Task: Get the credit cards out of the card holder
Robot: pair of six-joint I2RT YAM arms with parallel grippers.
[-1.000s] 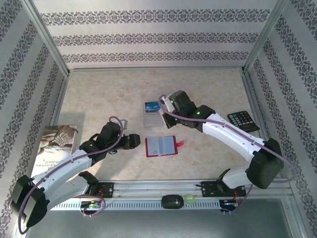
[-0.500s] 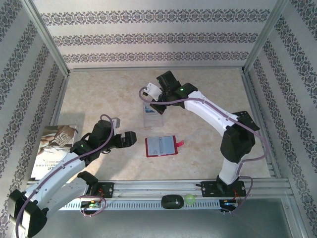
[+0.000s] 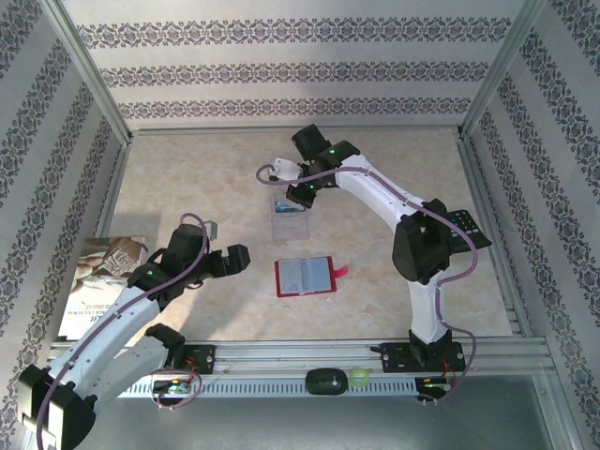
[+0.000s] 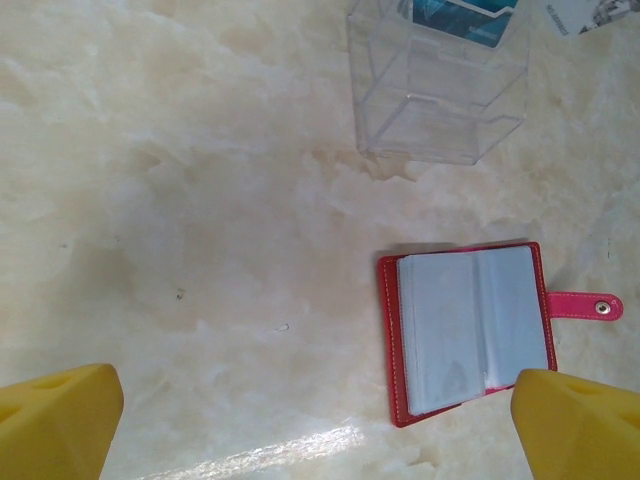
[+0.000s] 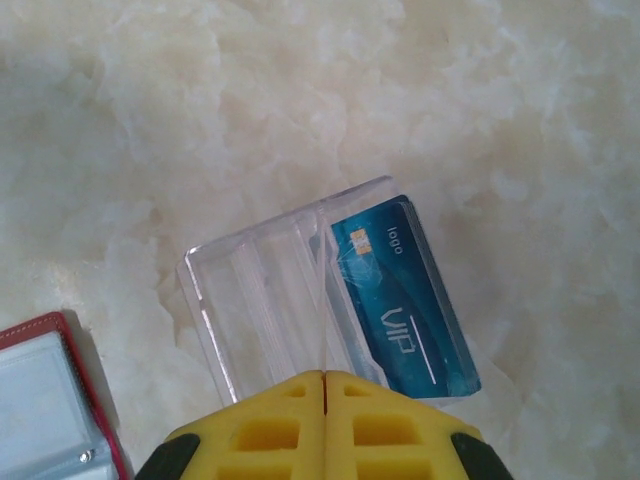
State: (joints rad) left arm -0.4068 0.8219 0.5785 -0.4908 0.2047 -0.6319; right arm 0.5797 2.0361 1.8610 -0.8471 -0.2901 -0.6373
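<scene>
With right gripper [image 5: 325, 390] closed over clear stand [image 5: 255, 295], left gripper [image 4: 318, 425] spread left of card holder [image 4: 465, 330]: could tip stand, spilling blue card [image 5: 400, 295].

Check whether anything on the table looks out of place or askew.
Nothing stands out: the red card holder lies open and flat, and the blue card rests inside the clear stand, neither visibly damaged.

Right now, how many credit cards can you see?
2: a blue card in the clear stand, and a pale card beside that stand, cut by the picture's edge. Others may be hidden.
</scene>
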